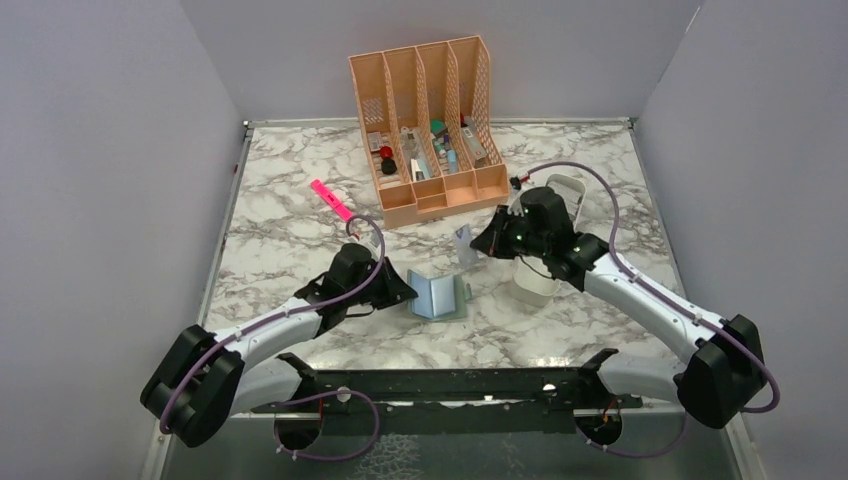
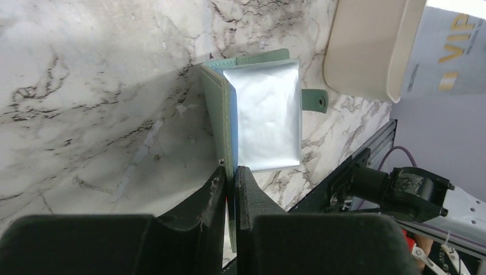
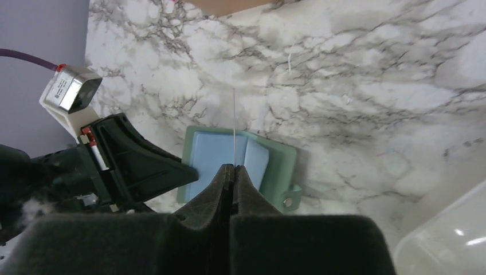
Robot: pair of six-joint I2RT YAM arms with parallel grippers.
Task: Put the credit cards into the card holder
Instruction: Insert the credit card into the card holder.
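The grey-green card holder (image 1: pixel 437 297) lies open on the marble table, blue-grey pockets up, snap tab to the right. My left gripper (image 1: pixel 406 292) is shut on its left flap; in the left wrist view the fingers (image 2: pixel 218 189) pinch the flap's edge of the card holder (image 2: pixel 266 114). My right gripper (image 1: pixel 480 242) is shut on a pale credit card (image 1: pixel 463 245), held upright above the holder. In the right wrist view the card (image 3: pixel 235 123) shows edge-on as a thin line over the card holder (image 3: pixel 212 154). The card's "VIP" face (image 2: pixel 450 51) shows in the left wrist view.
A peach slotted organiser (image 1: pixel 430 120) with small items stands at the back. A pink highlighter (image 1: pixel 331 199) lies left of it. A long white tray (image 1: pixel 535 285) sits under my right arm, right of the holder. Purple walls close in the table.
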